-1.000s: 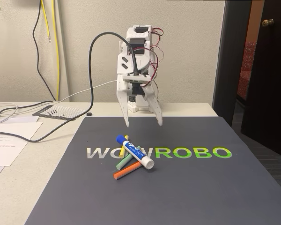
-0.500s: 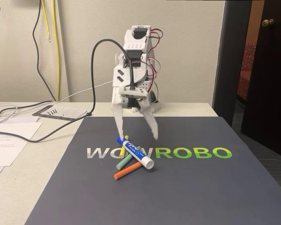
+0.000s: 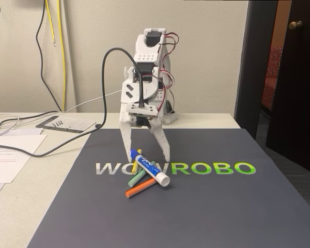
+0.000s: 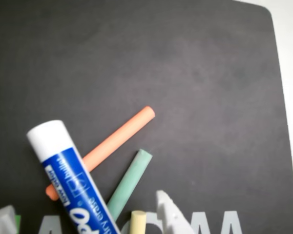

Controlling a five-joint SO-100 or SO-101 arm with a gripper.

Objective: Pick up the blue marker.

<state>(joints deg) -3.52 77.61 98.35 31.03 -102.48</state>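
Your single white arm stands at the far edge of a dark grey mat (image 3: pixel 206 206) printed with the word WOWROBO, and its gripper (image 3: pixel 147 155) points down at a slant with its two fingers spread wide apart and nothing between them. In the fixed view the fingertips sit low over the mat, one just left of the blue cap and one just right of the barrel, so the claw straddles the upper end of the blue marker (image 3: pixel 150 170); whether they touch the mat you cannot tell from here. There is one blue marker, lying flat on the mat and angled from upper left to lower right, with its blue cap toward the arm and its white end toward the camera. It rests across a small pile of three thin sticks: one orange stick (image 3: pixel 139 189), one green stick (image 3: pixel 140 178) and one yellow stick (image 4: pixel 138 222). In the wrist view the marker (image 4: pixel 71 180) overlaps the orange stick (image 4: pixel 119 136), with the green stick (image 4: pixel 130 181) beside it. Several cables (image 3: pixel 41 62) and some papers (image 3: pixel 8 155) lie on the table to the left of the mat.
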